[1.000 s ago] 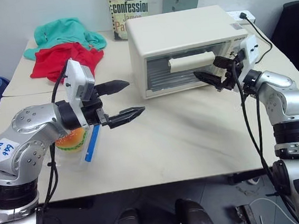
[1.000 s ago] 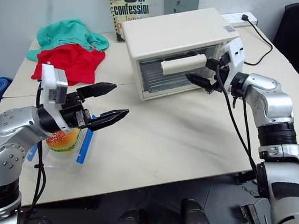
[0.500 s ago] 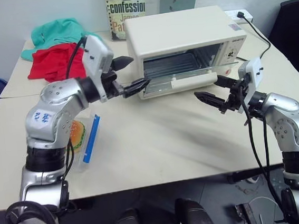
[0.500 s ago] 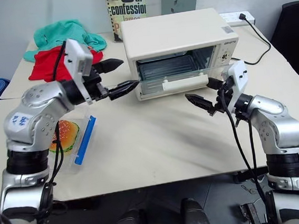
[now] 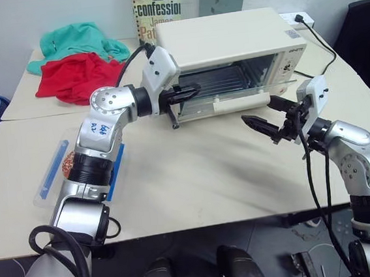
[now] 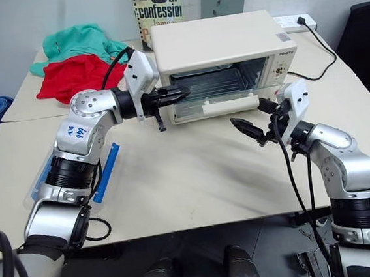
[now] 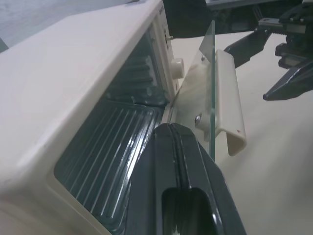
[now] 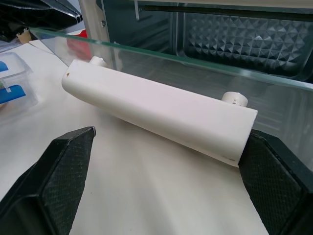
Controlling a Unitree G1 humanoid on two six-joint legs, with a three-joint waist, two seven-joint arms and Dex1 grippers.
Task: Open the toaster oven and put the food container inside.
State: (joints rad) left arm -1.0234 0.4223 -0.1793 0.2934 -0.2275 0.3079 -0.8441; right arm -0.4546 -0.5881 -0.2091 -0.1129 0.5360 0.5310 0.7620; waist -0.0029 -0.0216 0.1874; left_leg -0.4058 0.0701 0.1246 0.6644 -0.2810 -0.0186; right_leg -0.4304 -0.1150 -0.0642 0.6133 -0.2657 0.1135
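Head views:
- Oven (image 5: 228, 39) at rear centre of worktop (image 5: 202, 176); glass door (image 5: 234, 101) partly lowered, still slanting up, cavity and rack exposed; bar handle (image 5: 237, 102) along door's front edge.
- Cord (image 5: 316, 34) trailing from behind oven toward right edge of worktop.
- Left claw (image 6: 179, 94) level at left side of oven mouth, just above door's left end; fingers pressed together, nothing between them.
- Right claw (image 5: 271, 117) level in front of door's right end, upper finger against handle's right end; fingers spread wide, empty.
- Container (image 5: 60, 170) on worktop near left edge, well apart from oven, largely hidden behind left arm; two blue clips visible, burger barely visible.
- Red cloth (image 5: 77, 77) and teal cloth (image 5: 80, 40) at rear left corner; book (image 5: 159, 3) upright behind oven.

Left wrist view:
- Left claw fingers (image 7: 168, 156) closed against each other, tips at lower edge of oven mouth beside door hinge side.
- Ribbed cavity floor (image 7: 105, 161) visible; door glass edge-on, handle bolted to it.
- Right claw beyond handle, fingers apart.

Right wrist view:
- Right claw fingers (image 8: 61, 176) set wide, one toward each end of handle (image 8: 161, 115), right one against its near end.
- Door glass slanting up behind handle; cavity behind it.
- Corner of container (image 8: 12, 81) with blue clip on worktop past door's far end.
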